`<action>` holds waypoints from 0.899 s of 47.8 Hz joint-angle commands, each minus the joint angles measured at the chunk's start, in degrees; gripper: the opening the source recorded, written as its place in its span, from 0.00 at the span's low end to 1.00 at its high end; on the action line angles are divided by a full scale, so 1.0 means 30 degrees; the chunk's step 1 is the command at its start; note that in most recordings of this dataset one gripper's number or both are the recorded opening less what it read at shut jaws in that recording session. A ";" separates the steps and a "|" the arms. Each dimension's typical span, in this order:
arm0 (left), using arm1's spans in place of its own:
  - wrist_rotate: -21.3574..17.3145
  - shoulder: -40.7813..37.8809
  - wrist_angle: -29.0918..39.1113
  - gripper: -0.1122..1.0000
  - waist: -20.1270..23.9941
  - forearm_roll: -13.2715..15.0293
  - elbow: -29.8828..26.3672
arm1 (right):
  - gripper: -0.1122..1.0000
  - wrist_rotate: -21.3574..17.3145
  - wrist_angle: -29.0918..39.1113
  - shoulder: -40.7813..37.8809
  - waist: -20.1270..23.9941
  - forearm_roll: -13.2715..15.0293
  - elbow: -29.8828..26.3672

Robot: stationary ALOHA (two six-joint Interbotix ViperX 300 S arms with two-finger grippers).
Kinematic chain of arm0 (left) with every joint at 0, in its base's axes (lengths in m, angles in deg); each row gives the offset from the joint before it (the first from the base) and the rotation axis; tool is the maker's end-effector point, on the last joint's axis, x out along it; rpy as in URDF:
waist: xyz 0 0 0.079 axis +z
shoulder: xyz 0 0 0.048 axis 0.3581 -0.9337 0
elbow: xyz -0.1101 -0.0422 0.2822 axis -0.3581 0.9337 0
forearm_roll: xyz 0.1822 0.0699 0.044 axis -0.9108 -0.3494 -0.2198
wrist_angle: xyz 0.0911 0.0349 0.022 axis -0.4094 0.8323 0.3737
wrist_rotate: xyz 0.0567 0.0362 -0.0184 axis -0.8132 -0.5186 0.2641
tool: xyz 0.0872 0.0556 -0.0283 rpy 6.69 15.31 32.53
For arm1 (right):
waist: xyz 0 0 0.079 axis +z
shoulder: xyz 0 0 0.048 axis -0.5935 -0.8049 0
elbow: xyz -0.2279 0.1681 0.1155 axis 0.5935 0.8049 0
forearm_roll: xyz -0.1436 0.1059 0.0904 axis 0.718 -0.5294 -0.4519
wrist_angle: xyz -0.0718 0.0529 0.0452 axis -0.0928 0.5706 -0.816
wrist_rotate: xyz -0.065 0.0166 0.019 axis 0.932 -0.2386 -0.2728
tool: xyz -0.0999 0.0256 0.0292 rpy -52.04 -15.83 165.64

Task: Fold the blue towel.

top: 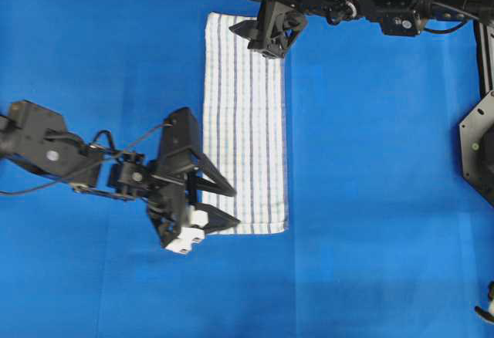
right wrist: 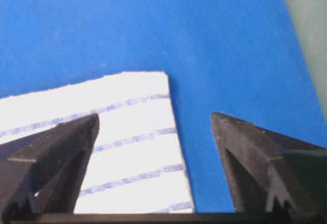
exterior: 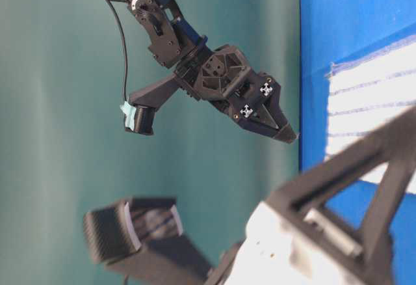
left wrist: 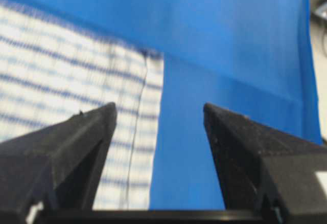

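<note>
2 of the blue towel's (top: 245,122) corners sit under the arms in the overhead view: the right gripper (top: 261,38) covers part of its top edge, and the left gripper (top: 218,204) crosses its lower left corner. The towel lies flat as a long narrow strip on the blue table covering (top: 370,199), striped lengthwise. How many layers it has cannot be told from above; the left wrist view shows a seam or layered edge near its corner, blurred.

In the table-level view most of the towel (exterior: 370,103) is cut off at the right, and the left gripper (exterior: 325,233) fills the lower part of that view out of focus.

Both wrist views show only fingertips, with the rest of each claw out of frame. The left gripper (left wrist: 159,119) stands wide apart and holds nothing; one finger is over the towel (left wrist: 61,81), the other over bare covering. The right gripper (right wrist: 155,119) is also spread wide and empty, straddling the towel's (right wrist: 127,127) corner. Neither of its fingertips touches the cloth.
</note>
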 commanded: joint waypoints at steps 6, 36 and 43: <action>-0.0615 0.3311 0.1230 0.64 0.0117 -0.0176 0.1260 | 0.89 -0.0234 -0.0322 0.1816 -0.0205 0.0059 0.0791; -0.7412 0.6475 0.1436 0.64 0.7676 -0.0381 0.3926 | 0.89 -0.1904 -0.2197 0.7910 0.0029 -0.0527 0.7646; -0.8115 0.6270 0.1201 0.64 0.8584 -0.0352 0.3779 | 0.89 -0.2285 -0.2139 0.8320 0.0352 -0.0527 0.8145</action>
